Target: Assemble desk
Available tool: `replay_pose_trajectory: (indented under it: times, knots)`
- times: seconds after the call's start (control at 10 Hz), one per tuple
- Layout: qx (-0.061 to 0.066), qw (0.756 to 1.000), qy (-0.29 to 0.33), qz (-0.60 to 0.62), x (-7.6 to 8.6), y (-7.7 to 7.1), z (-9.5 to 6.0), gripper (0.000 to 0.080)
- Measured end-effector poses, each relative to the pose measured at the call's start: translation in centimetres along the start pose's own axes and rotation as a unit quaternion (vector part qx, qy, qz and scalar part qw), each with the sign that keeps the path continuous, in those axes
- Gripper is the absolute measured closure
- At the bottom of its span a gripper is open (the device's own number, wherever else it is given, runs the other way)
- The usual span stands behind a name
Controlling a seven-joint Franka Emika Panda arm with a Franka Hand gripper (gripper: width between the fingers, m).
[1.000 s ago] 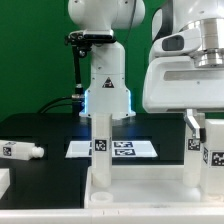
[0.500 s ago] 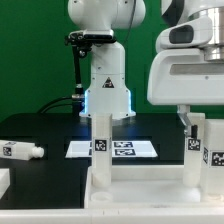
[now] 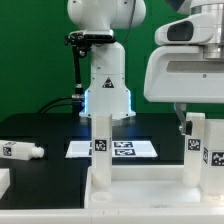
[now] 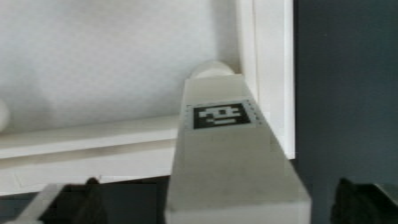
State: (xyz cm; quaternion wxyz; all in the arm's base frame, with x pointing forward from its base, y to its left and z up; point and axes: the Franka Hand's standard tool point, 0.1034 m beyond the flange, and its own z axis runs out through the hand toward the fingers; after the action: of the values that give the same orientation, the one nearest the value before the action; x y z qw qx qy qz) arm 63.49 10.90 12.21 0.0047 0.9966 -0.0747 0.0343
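Three legs (image 3: 100, 150) stand upright on the tabletop (image 3: 140, 192); the wide-spread pincer (image 4: 217, 203) straddles one, ungripped.

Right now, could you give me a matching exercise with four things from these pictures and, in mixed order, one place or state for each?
1 loose leg
2 marker board
3 pincer
4 tabletop panel

a open, astride an upright leg
b lying at the exterior view's left
c flat at mid-table, behind the legs
d carrying upright legs

Pairs: 1-b; 2-c; 3-a; 4-d
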Motion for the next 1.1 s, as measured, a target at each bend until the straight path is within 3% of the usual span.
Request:
replay_pose_trajectory:
  times: [0.2,0.4,0.6,0.8,1.0,1.1]
  knots:
    - [0.001,0.997,0.000,0.078,0.0,-0.1,0.0,0.0506]
    - [0.001,0.991,0.000,0.137,0.0,-0.1,0.0,0.0515]
    - [0.006,0.962,0.013,0.274,0.3,0.0,0.2,0.0515]
    - [0.022,0.879,0.004,0.477,0.1,-0.3,0.2,0.0515]
    - [0.055,0.769,-0.027,0.636,0.0,-1.0,0.3,0.0514]
    - [0.055,0.746,-0.029,0.663,0.0,-1.1,0.3,0.0514]
